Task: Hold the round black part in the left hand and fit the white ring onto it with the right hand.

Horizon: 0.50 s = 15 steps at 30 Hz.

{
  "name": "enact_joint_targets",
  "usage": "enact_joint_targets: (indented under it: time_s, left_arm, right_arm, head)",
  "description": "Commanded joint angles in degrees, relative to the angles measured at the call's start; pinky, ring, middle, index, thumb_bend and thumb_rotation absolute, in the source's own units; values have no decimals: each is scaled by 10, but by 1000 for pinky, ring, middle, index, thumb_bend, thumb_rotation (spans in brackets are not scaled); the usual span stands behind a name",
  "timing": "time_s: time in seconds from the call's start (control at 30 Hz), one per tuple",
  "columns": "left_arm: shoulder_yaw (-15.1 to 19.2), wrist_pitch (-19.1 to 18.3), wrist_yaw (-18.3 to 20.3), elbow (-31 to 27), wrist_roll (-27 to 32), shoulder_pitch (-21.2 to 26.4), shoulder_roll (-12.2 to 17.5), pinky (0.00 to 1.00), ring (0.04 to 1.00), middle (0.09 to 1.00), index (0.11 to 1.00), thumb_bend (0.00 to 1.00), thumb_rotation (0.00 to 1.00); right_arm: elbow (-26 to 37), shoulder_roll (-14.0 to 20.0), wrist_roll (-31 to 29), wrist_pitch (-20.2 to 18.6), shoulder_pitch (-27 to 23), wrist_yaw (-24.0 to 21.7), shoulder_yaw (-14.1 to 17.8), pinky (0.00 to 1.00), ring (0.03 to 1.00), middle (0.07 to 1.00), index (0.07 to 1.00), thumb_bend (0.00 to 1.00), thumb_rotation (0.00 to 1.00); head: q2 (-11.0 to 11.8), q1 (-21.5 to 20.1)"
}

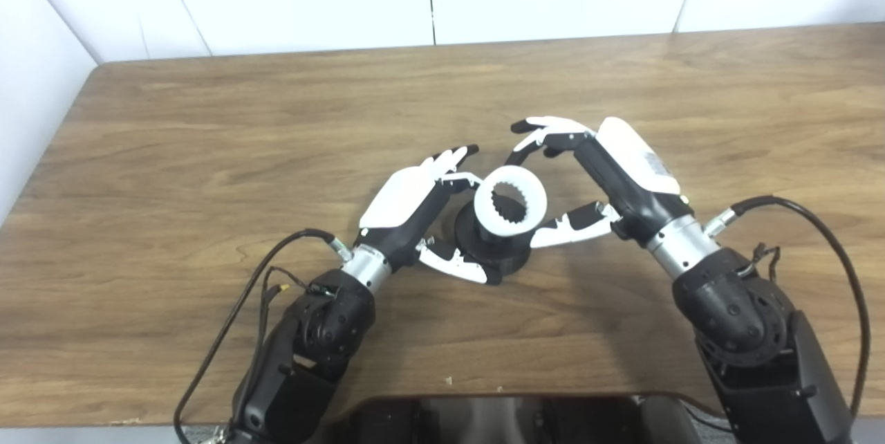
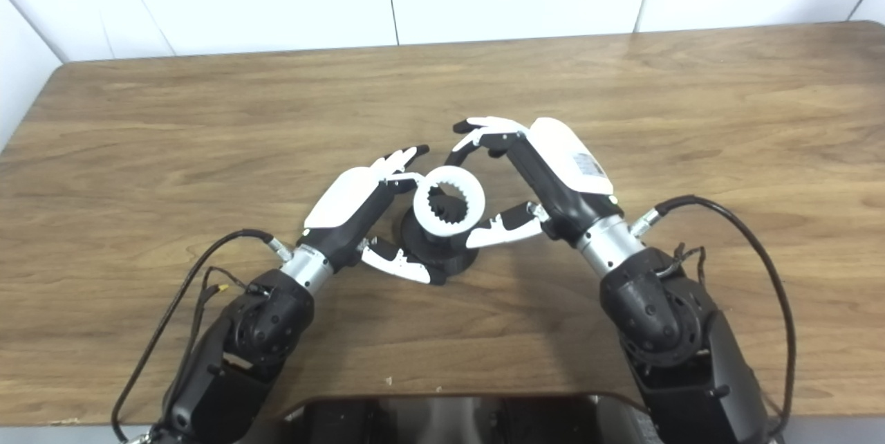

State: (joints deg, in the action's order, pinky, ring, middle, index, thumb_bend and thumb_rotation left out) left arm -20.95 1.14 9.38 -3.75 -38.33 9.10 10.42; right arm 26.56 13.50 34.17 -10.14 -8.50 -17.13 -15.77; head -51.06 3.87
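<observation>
My left hand (image 1: 415,212) cups the round black part (image 1: 492,245) on the table (image 1: 207,153), fingers and thumb closed around it. My right hand (image 1: 594,174) pinches the white ring (image 1: 510,200) tilted over its hub — the fitting step, I judge. Next I must level the ring and press down — teeth aligned.

1. Table (image 1: 207,153): wood-grain surface, smooth, with a slight sheen near the far edge.
2. White ring (image 1: 510,203): matt plastic look, with a toothed inner edge.
3. Round black part (image 1: 492,250): matt black, plastic-like.
4. Left hand (image 1: 408,202) and right hand (image 1: 608,167): glossy white shells over black bodies; bare metal wrist collars.
</observation>
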Motion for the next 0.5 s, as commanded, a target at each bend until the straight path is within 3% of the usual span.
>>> enact_joint_targets:
  time_s: [0.0,0.47]
  left_arm:
    - [-3,0,2,-3,-7,11,3,1000,1000,1000,611,961,332]
    - [-3,2,3,-9,-5,9,4,1000,1000,1000,609,963,342]
  right_arm:
    - [2,-5,4,22,-18,10,-2,723,859,828,489,521,156]
    - [-31,-7,21,29,-29,12,-10,787,866,834,490,519,158]
  head:
    - [0,0]
    - [-3,2]
